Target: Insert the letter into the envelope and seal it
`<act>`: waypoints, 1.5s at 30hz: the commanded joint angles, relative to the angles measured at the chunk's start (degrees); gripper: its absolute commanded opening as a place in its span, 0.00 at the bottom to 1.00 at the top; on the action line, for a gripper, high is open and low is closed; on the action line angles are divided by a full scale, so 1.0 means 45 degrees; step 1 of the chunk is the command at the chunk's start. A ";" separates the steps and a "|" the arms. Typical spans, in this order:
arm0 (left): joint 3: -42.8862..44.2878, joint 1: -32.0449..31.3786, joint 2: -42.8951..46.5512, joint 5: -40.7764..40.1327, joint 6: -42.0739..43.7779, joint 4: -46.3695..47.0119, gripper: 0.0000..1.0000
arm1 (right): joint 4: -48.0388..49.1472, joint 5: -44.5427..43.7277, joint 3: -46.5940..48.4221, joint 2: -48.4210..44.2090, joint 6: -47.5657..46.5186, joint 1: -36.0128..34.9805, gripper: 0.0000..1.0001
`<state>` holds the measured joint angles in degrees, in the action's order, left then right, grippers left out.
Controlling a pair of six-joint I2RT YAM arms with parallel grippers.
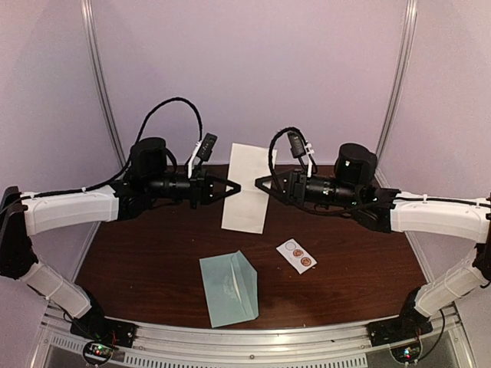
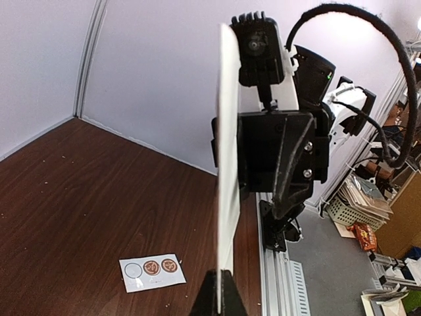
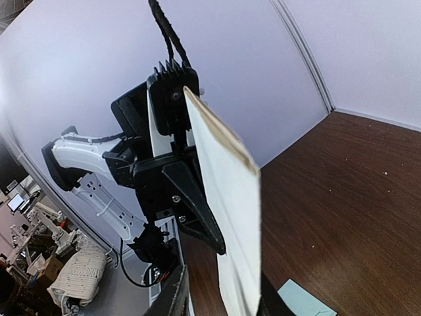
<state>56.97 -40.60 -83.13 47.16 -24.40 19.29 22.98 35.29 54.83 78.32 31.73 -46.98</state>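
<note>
Letter (image 1: 247, 188) — one, aloft — left fingers (image 2: 233, 301) clamped on it (right fingers (image 3: 174, 293) apart); one envelope (image 1: 229, 290).

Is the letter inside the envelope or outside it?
Outside. The letter is held upright in the air by the left gripper; the envelope lies flat on the table, apart from it.

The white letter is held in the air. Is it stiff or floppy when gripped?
Probably fairly stiff: the letter looks flat, not drooping, with the left gripper clamping one edge. Being thin, it is likely light and could bend if pushed against the envelope.
</note>
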 commanded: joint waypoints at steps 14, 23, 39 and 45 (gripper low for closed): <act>-0.0219 -0.0027 0.0447 -0.0144 -0.0937 0.1727 0.00 | 0.2348 -0.0414 0.0198 0.1099 0.0930 -0.0582 0.14; -0.0342 -0.0040 0.0506 -0.0405 -0.0741 0.1661 0.02 | 0.2420 -0.1432 -0.0246 0.0527 0.0983 -0.0614 0.00; -0.6266 -0.0139 0.5486 -0.7520 -0.5836 0.1890 0.56 | -0.4666 -0.2065 -0.0750 -0.0638 0.1618 -0.0587 0.00; -0.8091 -0.0772 0.6642 -0.8068 -0.8378 -0.0009 0.53 | -0.6346 -0.1464 -0.1096 -0.0063 0.2379 -0.1876 0.00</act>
<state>23.77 -41.98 -55.68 15.88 -51.22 25.39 2.35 25.98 51.66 76.90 39.27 -51.62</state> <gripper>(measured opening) 0.539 0.007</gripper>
